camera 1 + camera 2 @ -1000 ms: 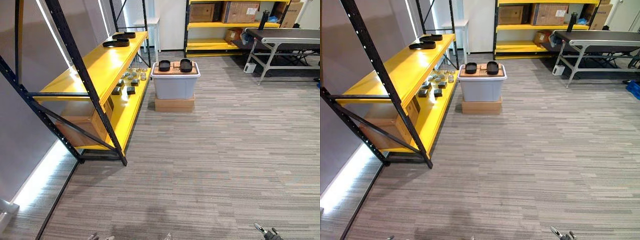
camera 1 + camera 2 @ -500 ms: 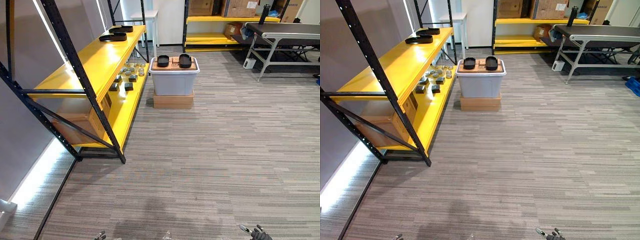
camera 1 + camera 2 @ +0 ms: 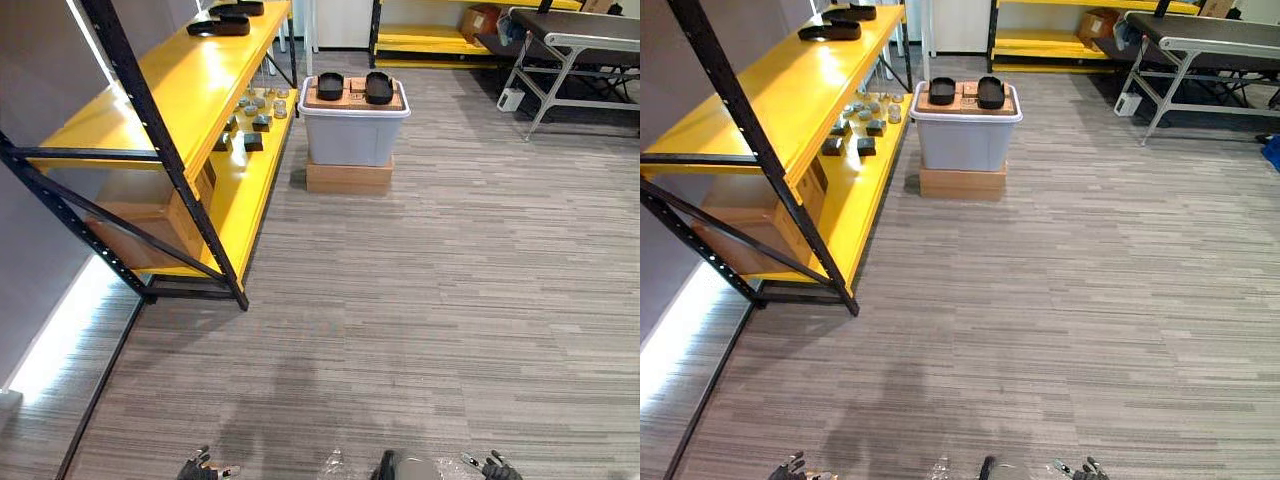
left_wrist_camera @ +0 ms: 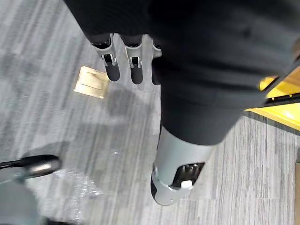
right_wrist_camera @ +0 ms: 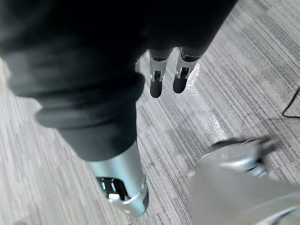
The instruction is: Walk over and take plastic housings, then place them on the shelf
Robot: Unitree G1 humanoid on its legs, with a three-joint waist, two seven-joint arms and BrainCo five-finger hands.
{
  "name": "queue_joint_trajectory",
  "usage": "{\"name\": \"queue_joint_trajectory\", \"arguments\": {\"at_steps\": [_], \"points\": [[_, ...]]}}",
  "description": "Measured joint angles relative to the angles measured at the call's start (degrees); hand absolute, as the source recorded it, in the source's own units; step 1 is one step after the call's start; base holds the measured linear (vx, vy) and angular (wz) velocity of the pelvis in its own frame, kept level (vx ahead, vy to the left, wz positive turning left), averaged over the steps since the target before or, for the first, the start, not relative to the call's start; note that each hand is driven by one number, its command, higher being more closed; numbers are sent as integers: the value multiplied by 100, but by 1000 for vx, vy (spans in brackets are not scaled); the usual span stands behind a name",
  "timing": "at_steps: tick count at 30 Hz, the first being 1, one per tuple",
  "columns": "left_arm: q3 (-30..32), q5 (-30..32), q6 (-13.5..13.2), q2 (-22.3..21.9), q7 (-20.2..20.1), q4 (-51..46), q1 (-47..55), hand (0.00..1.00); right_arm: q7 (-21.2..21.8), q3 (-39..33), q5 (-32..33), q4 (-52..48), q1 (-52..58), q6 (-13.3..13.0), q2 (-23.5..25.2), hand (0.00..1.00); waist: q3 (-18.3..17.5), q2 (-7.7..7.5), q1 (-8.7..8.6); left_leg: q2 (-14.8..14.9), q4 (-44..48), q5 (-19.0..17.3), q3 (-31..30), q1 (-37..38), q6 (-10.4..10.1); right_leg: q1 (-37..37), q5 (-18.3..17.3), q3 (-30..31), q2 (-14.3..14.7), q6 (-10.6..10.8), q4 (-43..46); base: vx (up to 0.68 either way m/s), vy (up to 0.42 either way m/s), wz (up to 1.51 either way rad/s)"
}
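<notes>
Black plastic housings (image 3: 330,86), head views: two lie side by side on cardboard in a grey bin (image 3: 352,140), well ahead of both hands.
Bin's footing: it stands on a flat cardboard box (image 3: 349,177) on the striped grey carpet (image 3: 450,300), just beside the shelf's far end.
Yellow shelf (image 3: 170,100): it runs along the robot's left. Two more dark housings (image 3: 218,26) rest on its upper board at the far end, and small grey parts (image 3: 252,120) sit on the lower board.
Hands, head views: the left hand (image 3: 197,468) and right hand (image 3: 492,468) are low at the near edge, far from bin and shelf.
Left wrist view: the fingers (image 4: 112,70) hang straight and relaxed, the thumb (image 4: 176,180) stands apart, and nothing is held. A brass floor plate (image 4: 91,82) lies on the carpet beyond them.
Right wrist view: the fingers (image 5: 157,84) are straight and loose, the thumb (image 5: 122,187) is clear of them, and the hand is empty above the carpet.
</notes>
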Motion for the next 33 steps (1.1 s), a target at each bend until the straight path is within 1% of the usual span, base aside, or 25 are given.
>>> {"name": "queue_joint_trajectory", "arguments": {"at_steps": [1,3,4,5,6,7,8,10,11,12,14,16,17,18,19,20,21,22,24,25,26,28,29,31,33], "points": [[-3,15,-12,16,6,4,-311,0,-2,-23,0,-1,9,0,24,0,67,-15,-105,170,-219,-98,-136,267,-178,-217,570,-98,233,-67,-1220,683,-172,54],[-5,124,-71,8,4,8,-373,0,-2,-50,0,-15,55,0,54,0,53,-30,-275,302,-320,-168,-273,473,-321,-291,803,-40,297,-189,-1625,738,-241,71],[-7,219,-123,-19,4,10,-404,0,-2,-64,0,-30,167,-4,100,0,35,-98,-322,399,-14,-232,-355,541,-522,-332,1576,128,326,-603,-1327,824,-307,55],[12,336,-120,-64,3,47,-421,0,4,-183,0,-28,166,-8,163,0,45,-49,-303,606,715,-166,-417,385,-759,-329,1540,106,382,-981,-869,856,-324,29],[31,401,-119,-70,1,92,-429,0,9,-277,0,-33,159,-9,233,0,43,-28,-254,761,1554,138,-419,78,-999,-237,1239,94,451,-1047,-693,693,-272,1],[135,439,-116,-94,0,146,-420,0,10,-288,0,-34,160,-9,253,0,52,-11,-238,857,2206,499,-418,-154,-1003,-75,1071,91,516,-1065,-665,710,-255,-5],[429,463,-90,-154,5,243,-338,0,9,-286,1,-31,180,-8,282,0,77,30,-213,1135,3586,1417,-409,-644,-1068,468,831,97,680,-1101,-888,1059,-368,-10],[874,462,-40,-249,42,254,-75,0,-7,-278,14,-8,194,-8,326,0,124,12,-77,1788,5770,1467,163,-1253,-959,1756,703,319,1028,-1136,-1599,1039,-324,-39],[1041,460,3,-350,74,242,46,0,-8,-274,28,-31,182,-12,318,0,135,-41,73,1898,6329,1265,526,-1570,-635,2330,671,577,1058,-1132,-1919,630,-137,-64],[1143,458,9,-437,77,219,138,0,-21,-266,28,-51,139,-14,287,0,133,-86,178,1867,6466,1110,718,-1919,-488,2646,635,787,1026,-1128,-2159,718,-121,-65],[1225,454,16,-553,80,210,302,0,-46,-261,26,-28,-84,-12,228,0,139,-104,369,1569,6045,847,906,-2761,-546,3053,384,1156,863,-911,-2449,719,-48,-79],[1238,448,29,-653,75,216,483,0,-48,-214,26,66,-279,-12,199,0,192,-132,480,1189,4698,642,947,-3359,-610,3445,207,1357,661,-775,-2638,647,58,-71],[1170,448,33,-685,70,220,591,0,-43,-138,26,52,-304,-12,185,0,211,-191,539,838,3240,744,926,-3537,-536,3792,46,1381,481,-617,-2777,666,154,-45],[1077,449,32,-746,63,211,707,0,-53,-123,26,35,-250,-18,126,0,130,-94,612,647,1596,1133,780,-3662,-505,4117,-82,1410,442,-496,-2970,671,182,-47],[1035,449,37,-755,64,212,726,0,-62,-136,24,39,-218,-30,118,0,106,-80,687,595,1460,1475,678,-3743,-622,4236,-135,1453,435,-461,-3073,711,250,-47],[880,451,45,-753,78,211,782,0,-83,-82,23,58,-142,-40,126,0,60,-90,751,452,1645,2031,363,-3819,-307,4452,-154,1543,412,-433,-3109,780,296,-6],[902,450,40,-749,72,196,713,0,-73,-6,7,75,-111,-43,222,0,-21,-269,649,122,1730,2024,191,-3791,78,4351,-163,1385,190,-399,-2515,813,294,28],[904,448,35,-781,69,205,648,0,-71,-52,-5,93,-101,-43,240,0,-34,-305,589,62,1772,1942,138,-3731,208,4115,-155,1384,90,-347,-1843,827,297,60],[893,440,26,-735,84,274,655,0,-75,-61,-10,202,-22,-44,283,0,-34,-379,573,-17,2091,1250,116,-3194,333,3245,824,1545,-191,629,789,793,262,29],[843,439,56,-702,79,275,678,0,-68,-58,-11,206,18,-43,345,0,-22,-442,552,-115,2083,1008,73,-2811,349,2930,1176,1448,-432,768,1928,906,197,28],[693,438,80,-664,97,233,676,0,-60,-43,-13,212,54,-42,366,0,-21,-457,490,-257,1838,835,-4,-2183,375,2582,1086,981,-823,612,3060,732,105,34],[458,408,78,-664,95,129,618,0,-25,-1,-30,184,74,-47,371,0,-64,-298,338,-287,952,816,-217,-1101,364,1964,602,122,-1140,51,3495,685,49,42],[437,377,75,-658,89,87,574,0,-18,13,-30,172,82,-52,374,0,-62,-270,319,-267,723,828,-269,-854,345,1753,428,-34,-1144,13,3354,764,-31,48],[279,245,73,-651,89,3,378,0,-17,69,-30,175,139,-55,371,0,-18,-216,283,-157,254,830,-379,-275,321,1290,63,-582,-1096,-70,2156,742,-132,46],[218,212,46,-666,91,-2,57,0,-22,68,-30,175,207,-53,376,0,4,-183,128,63,-102,706,-511,154,127,726,367,-511,-704,-121,-315,681,-268,66]]}}
